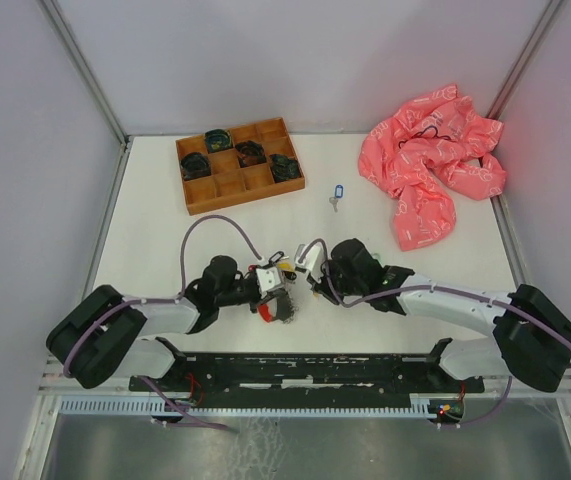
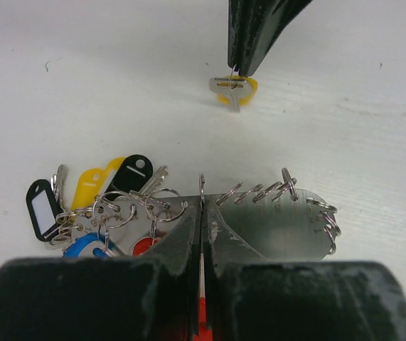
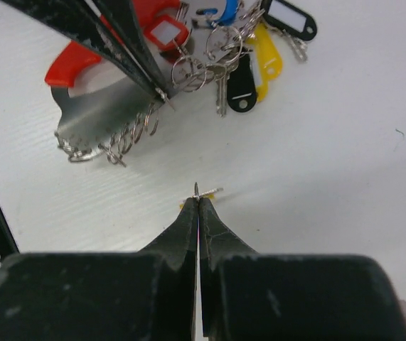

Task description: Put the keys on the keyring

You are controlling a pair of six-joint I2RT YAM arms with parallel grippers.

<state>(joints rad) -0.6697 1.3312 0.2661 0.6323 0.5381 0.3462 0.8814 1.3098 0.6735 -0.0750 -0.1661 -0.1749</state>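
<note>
- Left gripper (image 2: 202,204) is squeezed shut on the thin keyring (image 2: 202,185), near the worktop's (image 2: 82,85) front edge; its fingers hide part of the red loop (image 3: 64,67).
- Right gripper (image 3: 198,202) pinches a yellow key (image 2: 232,91) just beside; its tag barely shows.

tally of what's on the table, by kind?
Tray: 1
Dark bundles in tray: 4
Cloth: 1
Key bunch: 1
Single keys: 3 (blue key and green key loose, yellow key in right gripper)
Total: 10
</note>
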